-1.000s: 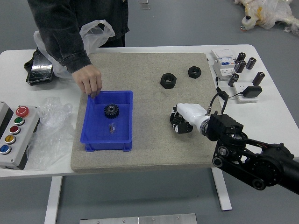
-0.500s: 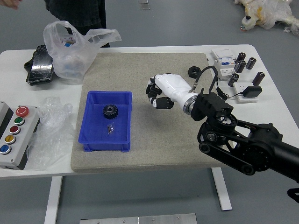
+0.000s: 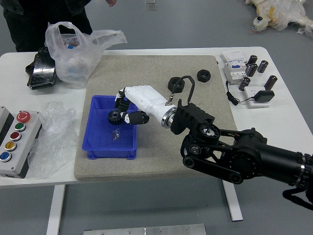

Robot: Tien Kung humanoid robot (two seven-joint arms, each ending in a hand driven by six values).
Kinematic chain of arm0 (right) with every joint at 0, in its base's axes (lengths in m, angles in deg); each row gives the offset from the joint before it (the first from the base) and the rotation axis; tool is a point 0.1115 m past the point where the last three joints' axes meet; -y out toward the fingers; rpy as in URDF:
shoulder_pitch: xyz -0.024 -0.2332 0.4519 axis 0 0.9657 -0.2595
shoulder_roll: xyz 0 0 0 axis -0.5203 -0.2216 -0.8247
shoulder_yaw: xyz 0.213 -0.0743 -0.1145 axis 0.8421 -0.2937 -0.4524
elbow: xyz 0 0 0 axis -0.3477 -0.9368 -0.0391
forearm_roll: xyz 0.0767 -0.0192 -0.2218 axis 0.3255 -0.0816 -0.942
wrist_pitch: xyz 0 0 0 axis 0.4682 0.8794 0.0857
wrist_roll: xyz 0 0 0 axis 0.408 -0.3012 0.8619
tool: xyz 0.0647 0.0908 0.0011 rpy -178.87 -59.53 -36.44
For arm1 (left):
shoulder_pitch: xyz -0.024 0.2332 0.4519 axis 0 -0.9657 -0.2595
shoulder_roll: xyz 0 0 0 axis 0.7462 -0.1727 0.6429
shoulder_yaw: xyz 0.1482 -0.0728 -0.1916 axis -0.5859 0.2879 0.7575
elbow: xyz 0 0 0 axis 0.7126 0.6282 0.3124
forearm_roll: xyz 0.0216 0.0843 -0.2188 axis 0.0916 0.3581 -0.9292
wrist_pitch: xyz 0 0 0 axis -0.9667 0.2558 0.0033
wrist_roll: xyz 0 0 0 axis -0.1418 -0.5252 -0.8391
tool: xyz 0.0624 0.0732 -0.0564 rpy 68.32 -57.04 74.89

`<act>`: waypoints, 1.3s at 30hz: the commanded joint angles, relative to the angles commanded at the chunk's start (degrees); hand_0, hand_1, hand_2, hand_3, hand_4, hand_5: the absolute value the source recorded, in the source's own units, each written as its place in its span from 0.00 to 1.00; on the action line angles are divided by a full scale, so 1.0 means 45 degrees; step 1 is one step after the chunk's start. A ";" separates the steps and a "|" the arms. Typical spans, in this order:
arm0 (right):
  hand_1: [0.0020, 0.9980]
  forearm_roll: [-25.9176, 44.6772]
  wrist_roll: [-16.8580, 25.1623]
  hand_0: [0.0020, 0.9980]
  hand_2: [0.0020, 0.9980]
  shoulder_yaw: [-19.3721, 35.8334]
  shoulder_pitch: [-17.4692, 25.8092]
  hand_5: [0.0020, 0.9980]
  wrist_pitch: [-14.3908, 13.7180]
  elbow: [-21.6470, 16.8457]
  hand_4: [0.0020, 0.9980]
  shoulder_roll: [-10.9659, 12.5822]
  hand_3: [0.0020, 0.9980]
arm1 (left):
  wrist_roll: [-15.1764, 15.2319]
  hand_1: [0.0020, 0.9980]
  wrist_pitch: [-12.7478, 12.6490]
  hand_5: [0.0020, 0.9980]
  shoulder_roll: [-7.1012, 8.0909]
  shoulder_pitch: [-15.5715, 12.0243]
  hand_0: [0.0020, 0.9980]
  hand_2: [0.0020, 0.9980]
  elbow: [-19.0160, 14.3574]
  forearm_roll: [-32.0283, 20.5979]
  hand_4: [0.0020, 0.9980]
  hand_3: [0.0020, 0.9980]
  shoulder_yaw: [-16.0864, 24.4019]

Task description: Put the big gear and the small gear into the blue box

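Observation:
The right hand [image 3: 128, 106] reaches in from the right, over the right wall of the blue box [image 3: 109, 152]. Its dark end is too unclear to tell whether it holds anything. Inside the box a black toothed gear [image 3: 114, 117] lies in the upper half, partly beside the hand in the picture. A small shiny metallic piece [image 3: 116, 134] is below that gear. No second gear can be made out.
Two black rings [image 3: 176, 84] [image 3: 204, 76] lie at the mat's far right. A plastic bag [image 3: 76, 56] stands far left, a button panel [image 3: 18, 142] at left. Cylinders and white devices [image 3: 235, 71] are at right. A person stands behind the table, one hand [image 3: 111, 2] at the top edge.
The right hand has swept left from the mat to the box. The person's hand has left the box's far corner, the box sits slightly further left, and the bag now shows fully.

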 joint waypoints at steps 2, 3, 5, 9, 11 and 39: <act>0.83 0.0259 0.0201 0.62 0.87 -0.0086 -0.0057 0.08 -0.0168 0.0017 0.44 -0.0060 0.88 | -0.0002 0.62 -0.0006 0.43 0.0009 0.0011 0.69 0.58 -0.0002 0.0008 0.65 0.68 0.0009; 0.83 0.0400 0.0324 0.62 0.87 -0.0125 -0.0084 0.08 -0.0266 0.0012 0.44 -0.0087 0.88 | -0.0002 0.62 -0.0008 0.43 0.0012 0.0016 0.69 0.58 -0.0002 0.0010 0.65 0.68 0.0010; 0.83 0.0579 0.0480 0.62 0.87 -0.0172 -0.0122 0.08 -0.0377 0.0000 0.44 -0.0122 0.88 | -0.0009 0.62 -0.0008 0.43 0.0011 0.0022 0.69 0.58 -0.0006 0.0017 0.65 0.68 0.0017; 0.87 0.0638 0.0566 0.74 0.91 -0.0018 -0.0069 0.09 -0.0423 -0.0003 0.49 -0.0104 0.93 | -0.0016 0.62 -0.0012 0.43 -0.0001 0.0033 0.69 0.58 -0.0009 0.0011 0.65 0.68 0.0019; 0.87 0.0575 0.0595 0.74 0.91 0.0284 0.0074 0.09 -0.0465 -0.0027 0.49 -0.0016 0.93 | -0.0012 0.62 -0.0018 0.43 -0.0009 0.0038 0.69 0.58 -0.0008 -0.0005 0.65 0.68 0.0012; 0.77 0.8930 0.7229 0.77 0.77 1.0226 0.7686 0.66 0.1495 -0.0916 0.84 0.2811 0.78 | 0.0264 0.62 -0.0136 0.44 -0.0185 -0.0243 0.69 0.58 0.0107 -0.0547 0.65 0.67 -0.0203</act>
